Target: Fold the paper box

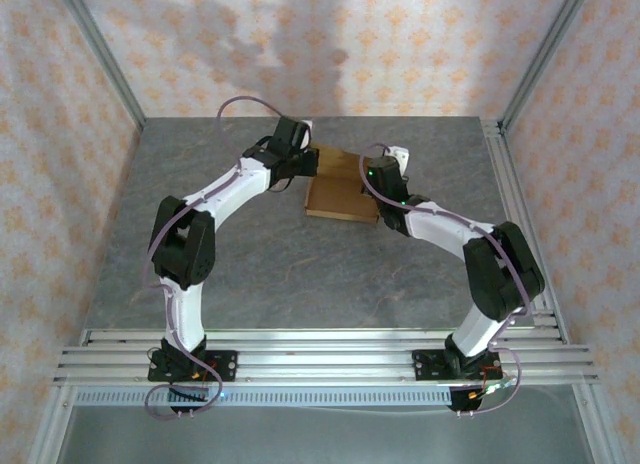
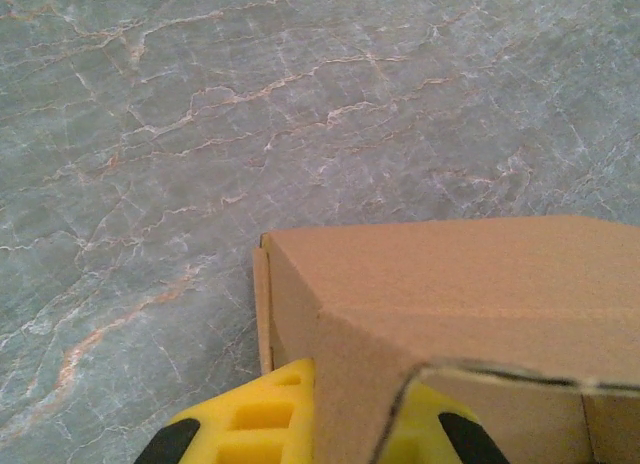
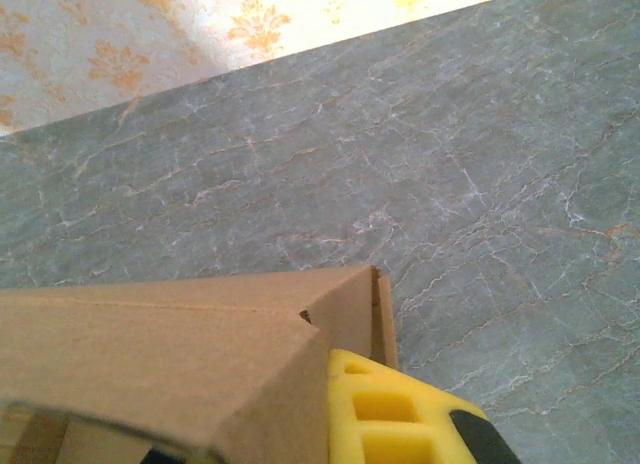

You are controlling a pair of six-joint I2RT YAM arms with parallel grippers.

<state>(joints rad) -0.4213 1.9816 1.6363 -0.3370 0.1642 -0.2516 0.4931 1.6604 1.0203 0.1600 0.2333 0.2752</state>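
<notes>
Toward the far middle of the grey marble table, I see the paper box lying between my two arms. My left gripper is pinched closed on the box's left-hand wall, with cardboard caught between its yellow fingers. My right gripper is likewise clamped tight on the right-hand wall at the opposite side.

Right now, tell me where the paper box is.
In the top view the paper box sits far-centre on the table, between the left claw and the right claw, each gripping one end.
</notes>
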